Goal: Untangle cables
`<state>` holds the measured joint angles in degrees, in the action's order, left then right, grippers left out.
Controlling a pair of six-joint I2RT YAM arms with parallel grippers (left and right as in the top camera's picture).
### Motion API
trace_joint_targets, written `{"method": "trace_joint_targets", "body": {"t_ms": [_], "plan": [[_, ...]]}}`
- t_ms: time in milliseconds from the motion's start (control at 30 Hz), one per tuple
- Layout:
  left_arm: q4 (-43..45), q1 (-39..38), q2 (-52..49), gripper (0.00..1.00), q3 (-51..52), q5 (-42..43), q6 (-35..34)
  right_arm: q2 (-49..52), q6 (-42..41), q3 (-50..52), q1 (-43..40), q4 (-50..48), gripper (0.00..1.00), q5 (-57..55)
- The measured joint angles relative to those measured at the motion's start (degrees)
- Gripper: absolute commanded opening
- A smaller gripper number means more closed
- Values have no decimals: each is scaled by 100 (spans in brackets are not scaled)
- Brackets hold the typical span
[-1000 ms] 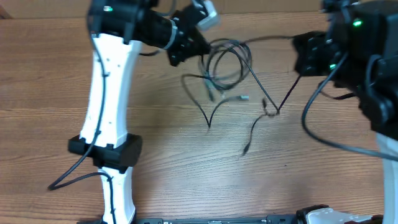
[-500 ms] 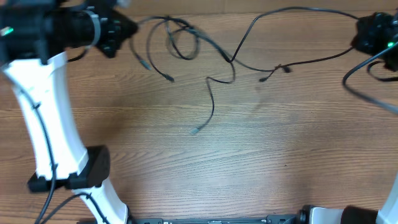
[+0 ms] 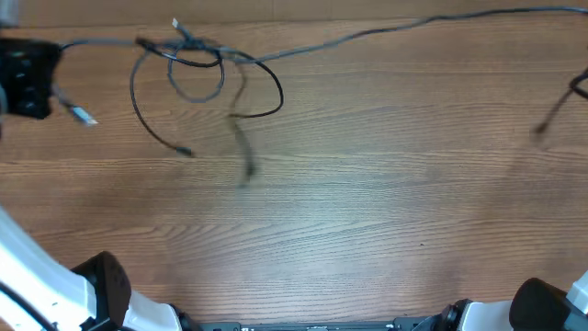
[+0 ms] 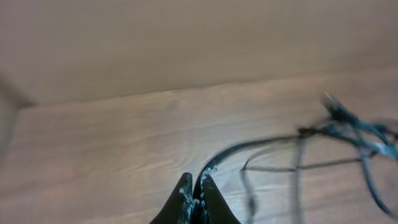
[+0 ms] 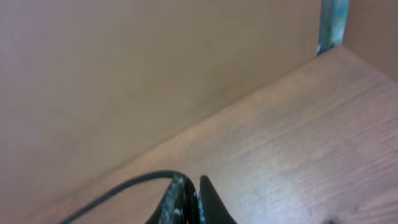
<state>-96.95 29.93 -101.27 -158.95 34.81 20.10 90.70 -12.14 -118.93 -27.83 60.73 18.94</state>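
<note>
The cables [image 3: 197, 69] are thin black cords knotted in loose loops at the upper left of the wooden table, with one long strand [image 3: 404, 28] stretched taut to the upper right. My left gripper [image 3: 28, 78] is at the far left edge, shut on a cable end; in the left wrist view its jaws [image 4: 196, 186] pinch a cord that runs to the tangle [image 4: 354, 134]. My right gripper is out of the overhead view; in the right wrist view its jaws [image 5: 189, 193] are shut on a black cord [image 5: 118, 190].
A loose plug end [image 3: 83, 116] hangs near the left gripper. Another cord end [image 3: 551, 119] dangles at the right edge. A wall [image 5: 155, 68] runs along the table's far side. Arm bases [image 3: 101, 285] sit at the front corners.
Both arms have pulled far apart, left arm to the left edge and right arm out of view. The cables have stretched out, with the tangle dragged to the upper left.
</note>
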Motion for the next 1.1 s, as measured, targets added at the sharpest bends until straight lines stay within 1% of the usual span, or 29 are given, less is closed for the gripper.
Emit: {"method": "trace_joint_targets", "body": {"t_ms": [133, 300, 367, 467, 567, 667, 867, 1033, 1100], "plan": [[9, 459, 105, 4, 0, -46, -269, 4, -142, 0, -238, -662, 4, -74], [7, 535, 297, 4, 0, -59, -391, 190, -216, -33, -505, -1362, 4, -503], [7, 533, 402, 4, 0, -59, -402, 367, -256, -37, -625, -1394, 4, -577], [9, 533, 562, 4, -2, -26, -415, 614, -286, -37, -697, -1113, 4, -474], [9, 531, 697, 4, -2, 125, -457, 732, -313, -35, -483, -905, 4, -186], [7, 531, 758, 4, -4, 317, -479, 691, -332, -35, 195, -745, 4, 44], [7, 531, 756, 4, -7, 553, -498, 490, -332, -35, 2549, -365, 4, 323], [7, 531, 756, 4, -7, 684, -498, 149, -326, -87, 4251, -275, 4, -72], [7, 531, 756, 4, -7, 756, -498, 13, -317, -205, 4592, -223, 4, -393]]}}
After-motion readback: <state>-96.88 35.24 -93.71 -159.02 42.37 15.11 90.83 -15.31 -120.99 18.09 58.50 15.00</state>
